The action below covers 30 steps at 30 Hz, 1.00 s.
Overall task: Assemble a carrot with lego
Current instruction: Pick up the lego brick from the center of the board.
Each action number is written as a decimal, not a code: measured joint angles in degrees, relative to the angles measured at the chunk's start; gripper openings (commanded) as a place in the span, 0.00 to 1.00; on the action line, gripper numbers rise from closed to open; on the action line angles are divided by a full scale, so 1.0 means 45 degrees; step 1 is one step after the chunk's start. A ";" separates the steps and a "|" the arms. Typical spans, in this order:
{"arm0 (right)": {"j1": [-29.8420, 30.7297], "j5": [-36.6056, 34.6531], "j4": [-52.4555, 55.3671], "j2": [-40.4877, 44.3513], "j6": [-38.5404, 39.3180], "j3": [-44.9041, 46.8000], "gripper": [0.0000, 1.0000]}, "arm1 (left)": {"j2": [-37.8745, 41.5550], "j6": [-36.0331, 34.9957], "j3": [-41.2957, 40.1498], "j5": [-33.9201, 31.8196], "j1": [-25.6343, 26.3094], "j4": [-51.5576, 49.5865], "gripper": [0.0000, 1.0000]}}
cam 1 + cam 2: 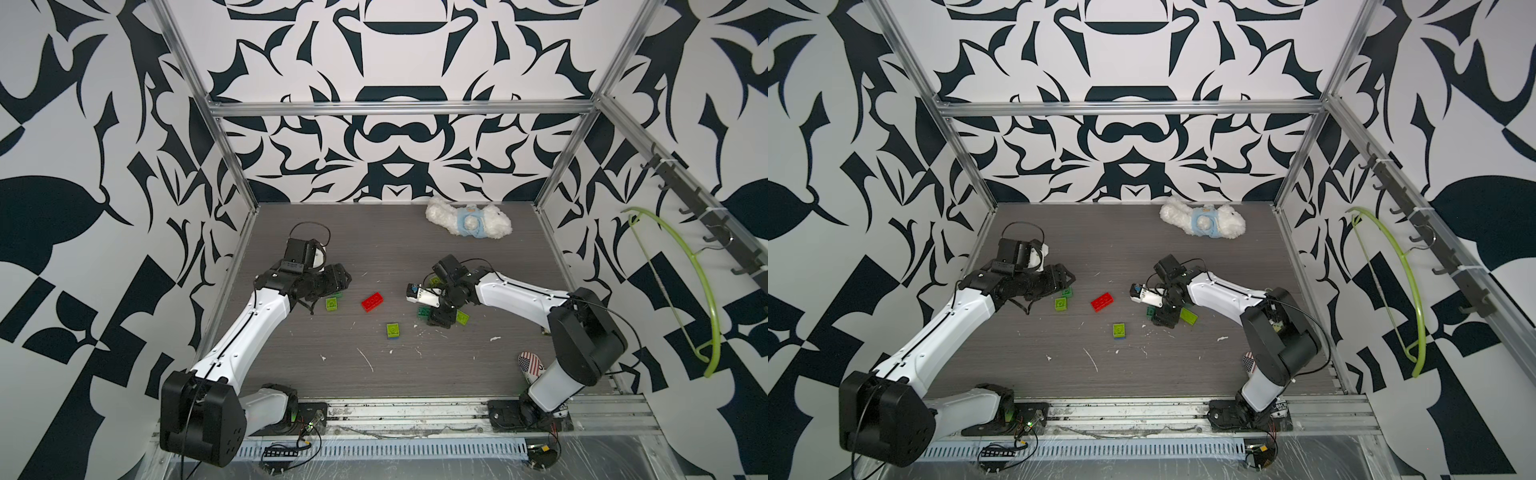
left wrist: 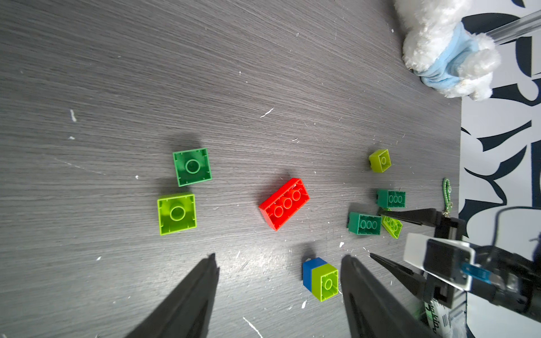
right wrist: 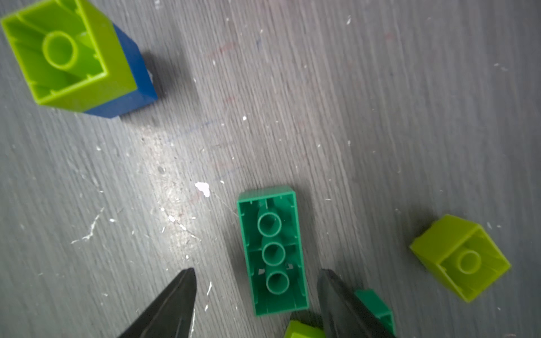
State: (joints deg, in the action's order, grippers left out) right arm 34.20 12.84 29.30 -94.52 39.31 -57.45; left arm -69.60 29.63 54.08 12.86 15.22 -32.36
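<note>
Green hollow oblong brick [image 3: 273, 251] lies within released right hand [image 3: 257, 271]; left hand [image 2: 279, 256] released

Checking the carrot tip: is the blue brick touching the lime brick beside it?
Touching: right wrist view shows the lime brick joined flush to the blue brick, no gap.

The edge crops a lime brick [image 3: 303, 329] while the right pincer [image 3: 257, 271] half-hides a dark green brick [image 3: 376, 305].
</note>
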 measured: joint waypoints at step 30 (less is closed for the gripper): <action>-0.0330 0.0811 -0.0209 -0.1462 0.0782 -0.0787 0.32 | 0.0015 -0.0029 -0.0029 0.0112 0.0000 0.0087 0.73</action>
State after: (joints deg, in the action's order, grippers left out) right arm 32.71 16.49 28.36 -101.10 42.83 -60.99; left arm -69.54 29.50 53.95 13.37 15.22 -31.97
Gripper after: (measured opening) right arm 0.349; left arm 0.733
